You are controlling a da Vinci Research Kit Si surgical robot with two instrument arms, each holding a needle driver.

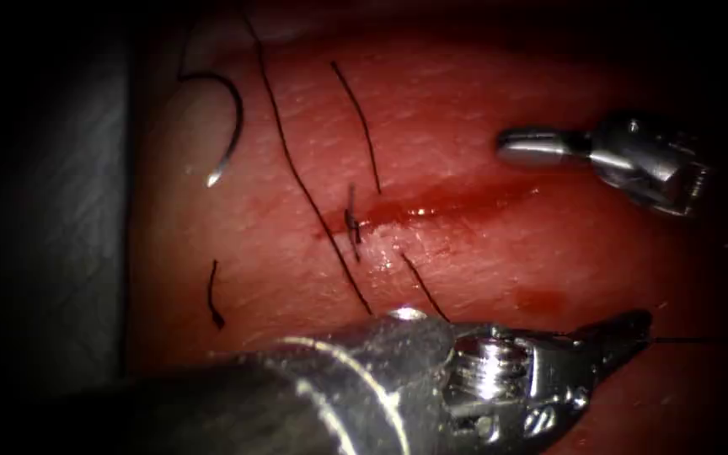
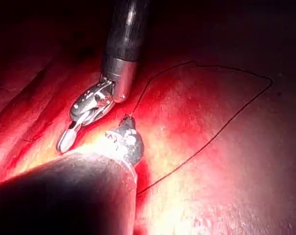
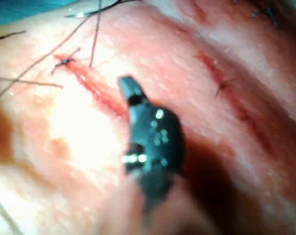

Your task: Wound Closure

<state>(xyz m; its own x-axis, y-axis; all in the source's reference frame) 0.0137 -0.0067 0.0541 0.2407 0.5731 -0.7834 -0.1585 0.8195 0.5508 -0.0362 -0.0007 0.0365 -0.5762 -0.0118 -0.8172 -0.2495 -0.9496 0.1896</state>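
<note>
The tissue (image 1: 482, 93) carries a short cut (image 1: 448, 202) with red fluid in it and a tied stitch (image 1: 352, 221) at its left end. The curved needle (image 1: 231, 114) lies free on the tissue far to the left of the cut, not held and not in the tissue. My left tool (image 1: 629, 329) reaches in below the cut, its jaws shut on the thread (image 1: 684, 339), which trails off to the right; the thread (image 2: 211, 139) runs in a wide loop over the tissue. My right tool (image 1: 520, 146) hovers above the cut's right end with jaws shut, holding nothing.
Several thread strands (image 1: 297, 168) cross the tissue left of the cut. A short cut end of thread (image 1: 212, 299) lies at the lower left. A second, stitched cut (image 3: 221, 87) runs beside the right tool (image 3: 131, 89).
</note>
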